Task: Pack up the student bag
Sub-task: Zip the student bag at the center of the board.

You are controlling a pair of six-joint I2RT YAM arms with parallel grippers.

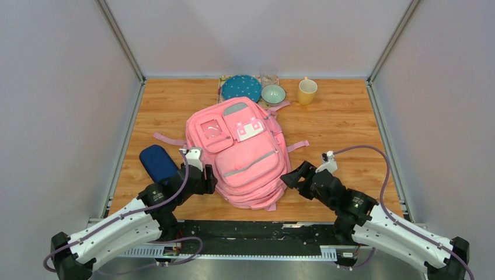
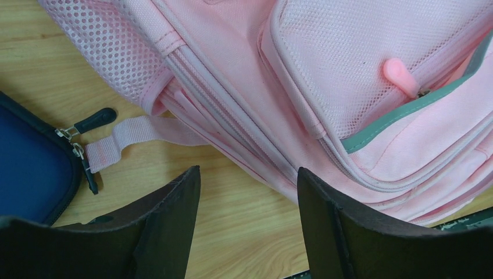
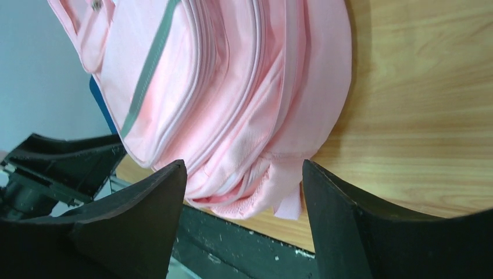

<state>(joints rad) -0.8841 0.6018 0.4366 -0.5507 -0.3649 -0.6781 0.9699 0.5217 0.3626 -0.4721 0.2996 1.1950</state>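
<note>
Where I work: a wood-grain surface (image 1: pixel 350 122) closed in by plain pale grey walls (image 1: pixel 58 87) on three sides. Metal posts (image 1: pixel 119 38) mark the back corners. Light falls evenly.

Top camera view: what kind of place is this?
Probably a robot test booth, not a classroom: plain grey walls enclose a wooden table, and two robot arms are bolted at its near edge.

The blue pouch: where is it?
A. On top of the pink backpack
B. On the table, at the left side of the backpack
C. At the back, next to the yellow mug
B: the blue pouch lies on the table against the left side of the pink backpack, far from the yellow mug at the back.
</note>
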